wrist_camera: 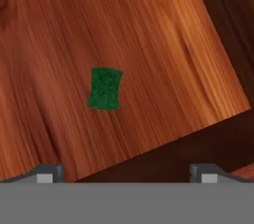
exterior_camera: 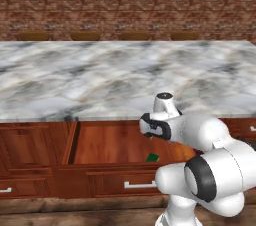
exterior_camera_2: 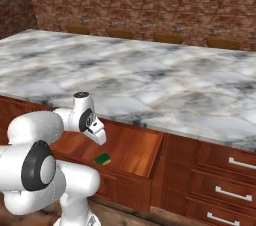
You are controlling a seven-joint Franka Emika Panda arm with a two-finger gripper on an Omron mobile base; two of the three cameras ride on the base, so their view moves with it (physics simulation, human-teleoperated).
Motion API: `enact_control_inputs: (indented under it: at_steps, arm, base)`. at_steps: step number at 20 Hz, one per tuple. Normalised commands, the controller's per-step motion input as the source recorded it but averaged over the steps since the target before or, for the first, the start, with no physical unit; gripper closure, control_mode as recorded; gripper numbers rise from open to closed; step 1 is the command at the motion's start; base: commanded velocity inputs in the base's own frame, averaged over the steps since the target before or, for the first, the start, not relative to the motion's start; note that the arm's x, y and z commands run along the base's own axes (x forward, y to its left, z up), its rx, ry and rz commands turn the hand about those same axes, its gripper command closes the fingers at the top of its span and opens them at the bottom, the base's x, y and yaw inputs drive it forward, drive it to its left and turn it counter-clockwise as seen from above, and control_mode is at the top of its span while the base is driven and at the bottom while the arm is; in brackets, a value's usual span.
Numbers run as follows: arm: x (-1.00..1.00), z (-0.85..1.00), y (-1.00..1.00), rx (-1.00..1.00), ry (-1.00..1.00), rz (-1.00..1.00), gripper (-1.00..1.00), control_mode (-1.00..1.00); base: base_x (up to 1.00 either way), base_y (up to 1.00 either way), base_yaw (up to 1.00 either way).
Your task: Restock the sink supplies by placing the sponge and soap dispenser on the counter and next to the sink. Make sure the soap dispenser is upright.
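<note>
The sponge (wrist_camera: pixel 105 88) lies green side up on the wooden floor of an open drawer (wrist_camera: pixel 163 44). It also appears as a small green block (exterior_camera: pixel 152 158) (exterior_camera_2: pixel 103 159) in both base views. My gripper (wrist_camera: pixel 126 174) hangs above the drawer and points down into it. It is open, the sponge lies ahead of the fingertips (wrist_camera: pixel 47 173), and nothing is between them. The arm's hand (exterior_camera_2: pixel 95 130) hovers well above the sponge. The soap dispenser, the sink and its counter are out of view.
The drawer (exterior_camera: pixel 110 142) is pulled out from reddish wood cabinets under a sinkless marble island (exterior_camera: pixel 125 77). Shut drawers with metal handles (exterior_camera_2: pixel 232 162) flank it. Behind the island are brown stool tops (exterior_camera: pixel 85 35) and a brick wall (exterior_camera: pixel 125 0).
</note>
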Motion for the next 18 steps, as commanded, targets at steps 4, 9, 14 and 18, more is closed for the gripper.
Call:
enact_control_inputs:
  at_steps: [4,9,14,18]
  arm:
    - [0.2,-0.43,-0.09,0.0,0.09,0.0,-1.0,-1.0]
    - [0.19,-0.25,-0.08,0.0,0.04,0.0,-1.0,-1.0]
    - [0.13,-0.13,-0.04,0.0,0.0,0.0,-1.0,-1.0]
    - [0.1,-0.14,0.0,0.0,0.0,0.0,-1.0,-1.0]
  base:
    - [0.0,0.0,0.0]
    - [0.0,0.0,0.0]
    - [0.0,0.0,0.0]
    - [0.0,0.0,0.0]
